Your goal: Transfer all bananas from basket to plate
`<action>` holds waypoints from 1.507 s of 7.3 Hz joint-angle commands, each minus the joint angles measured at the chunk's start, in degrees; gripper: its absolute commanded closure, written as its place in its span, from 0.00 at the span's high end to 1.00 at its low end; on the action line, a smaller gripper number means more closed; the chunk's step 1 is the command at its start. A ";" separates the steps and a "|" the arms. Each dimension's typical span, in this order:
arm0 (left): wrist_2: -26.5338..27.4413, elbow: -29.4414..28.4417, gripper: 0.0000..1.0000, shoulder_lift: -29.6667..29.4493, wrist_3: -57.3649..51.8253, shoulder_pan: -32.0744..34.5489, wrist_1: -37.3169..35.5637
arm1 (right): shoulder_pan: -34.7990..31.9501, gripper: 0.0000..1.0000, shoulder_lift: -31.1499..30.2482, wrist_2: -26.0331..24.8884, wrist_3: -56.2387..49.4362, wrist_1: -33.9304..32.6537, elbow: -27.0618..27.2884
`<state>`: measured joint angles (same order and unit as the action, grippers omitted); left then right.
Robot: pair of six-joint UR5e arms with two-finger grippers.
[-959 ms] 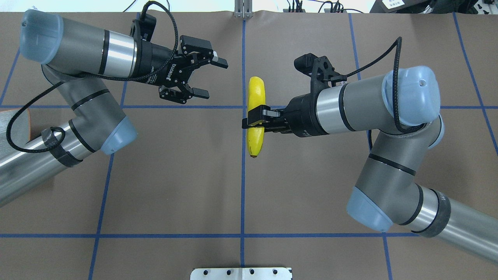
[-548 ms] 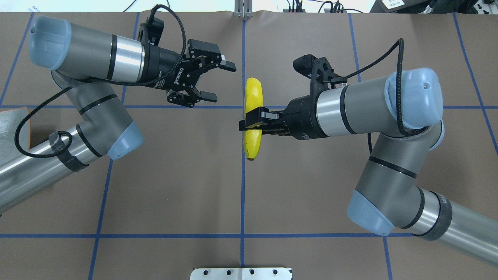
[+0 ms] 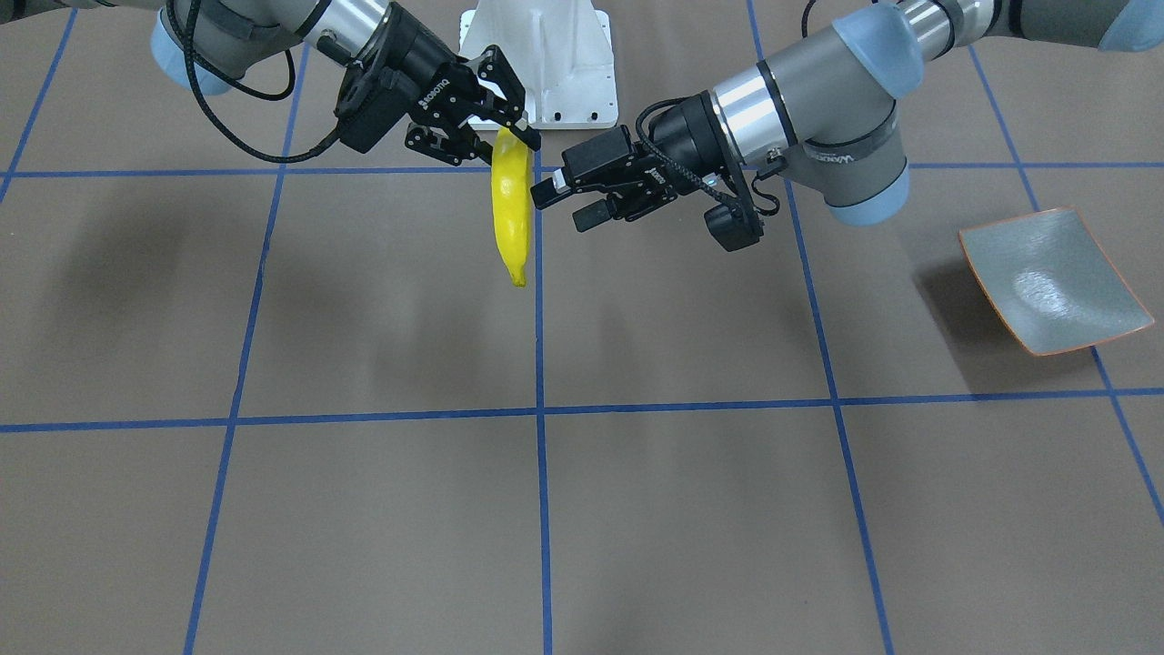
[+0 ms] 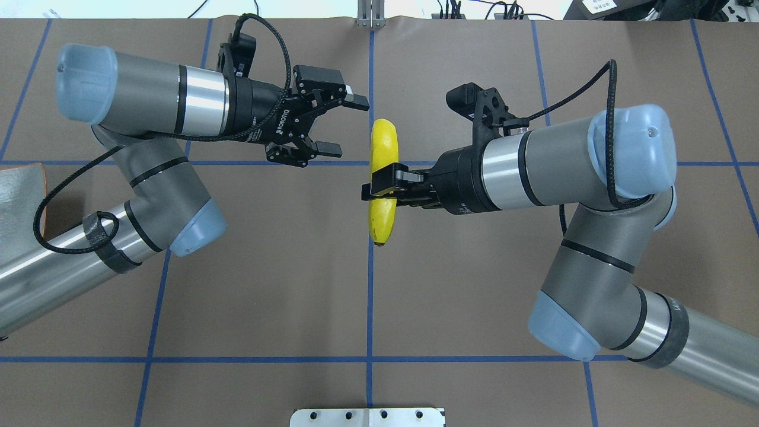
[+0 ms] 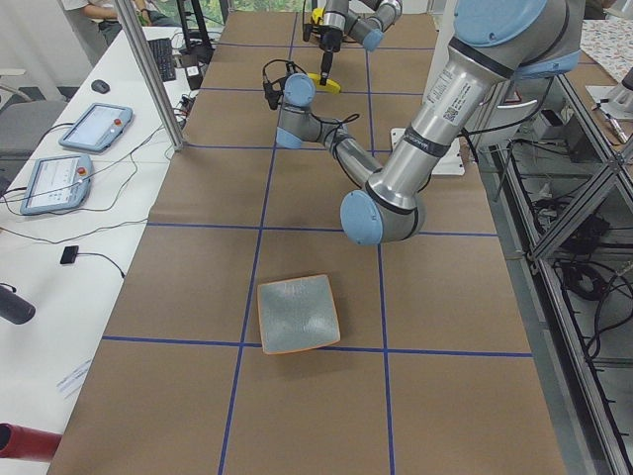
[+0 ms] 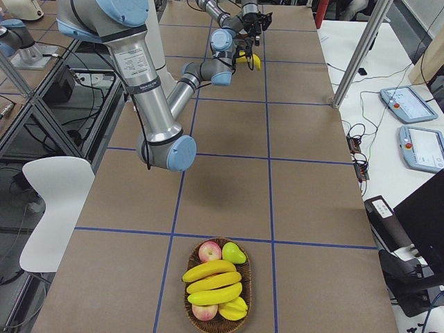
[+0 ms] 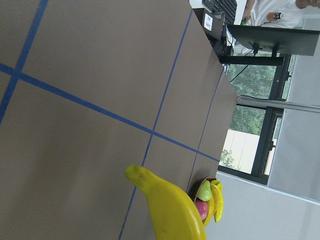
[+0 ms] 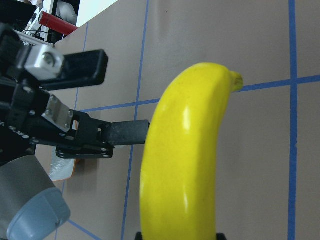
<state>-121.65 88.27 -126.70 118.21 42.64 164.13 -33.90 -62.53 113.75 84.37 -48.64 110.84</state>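
A yellow banana hangs above the table's middle, with my right gripper shut across its mid-length. It also shows in the front view as the banana, and fills the right wrist view as the banana. My left gripper is open just left of the banana's far end, not touching it; the front view shows the left gripper beside the fruit. The grey plate with its orange rim sits empty toward my left. The basket at the right end holds several bananas.
An apple and a pear share the basket. The white robot mount stands behind the grippers. A side table with tablets runs along the far edge. Blue tape lines grid the brown table.
My left gripper has moved right, closing in on the banana's far end, still open. The right gripper has shifted the banana slightly left.
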 commanded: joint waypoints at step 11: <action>4.05 -0.91 0.35 -1.89 0.00 -4.23 0.75 | 0.50 0.00 0.04 0.15 0.01 1.62 0.26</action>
<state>-117.57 87.45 -128.57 118.21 38.46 164.88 -33.37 -62.49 113.87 84.37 -47.07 111.08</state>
